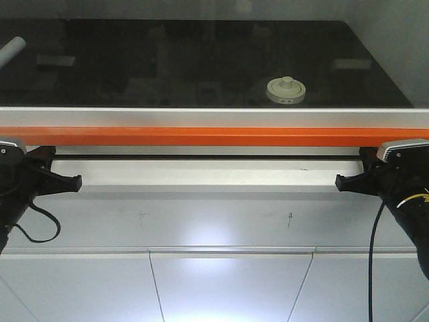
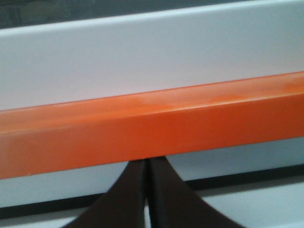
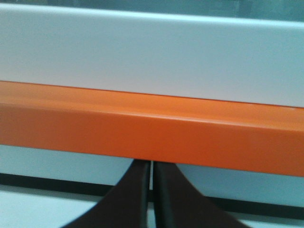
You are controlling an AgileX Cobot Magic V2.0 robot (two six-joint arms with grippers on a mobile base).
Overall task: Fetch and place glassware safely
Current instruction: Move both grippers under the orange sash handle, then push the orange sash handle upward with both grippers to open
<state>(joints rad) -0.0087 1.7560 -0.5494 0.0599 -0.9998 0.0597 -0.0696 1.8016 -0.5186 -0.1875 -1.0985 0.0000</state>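
Round cream-white knobbed fitting behind the sash glass: not held, nothing touching it.

- Right end effector (image 1: 340,181): black fingers (image 3: 135,199) pressed together with only a hairline slit between them, nothing gripped.
- Left end effector (image 1: 75,181): same, fingers (image 2: 128,199) together and empty.
- Pose: both arms sit low at the outer edges of the front view, level with each other. They are on the near side of the white ledge (image 1: 201,176). In both wrist views the tips end right under the long orange bar (image 1: 214,136).
- That bar is the handle of a sliding sash, and the dark area above it is the hood interior seen through the glass. The fitting is in there, knob up.
- Key relation: the fitting is forward of the right end effector and a little inboard of it, with the bar between them. From the left end effector it is forward and well across to the far side. The right arm is clearly nearer.
- My read: fetch not started. Both arms, fingers shut under the orange bar, need to push it up next to raise the sash.
- White cylindrical tube (image 1: 10,50), far forward of the left end effector, isn't the target.
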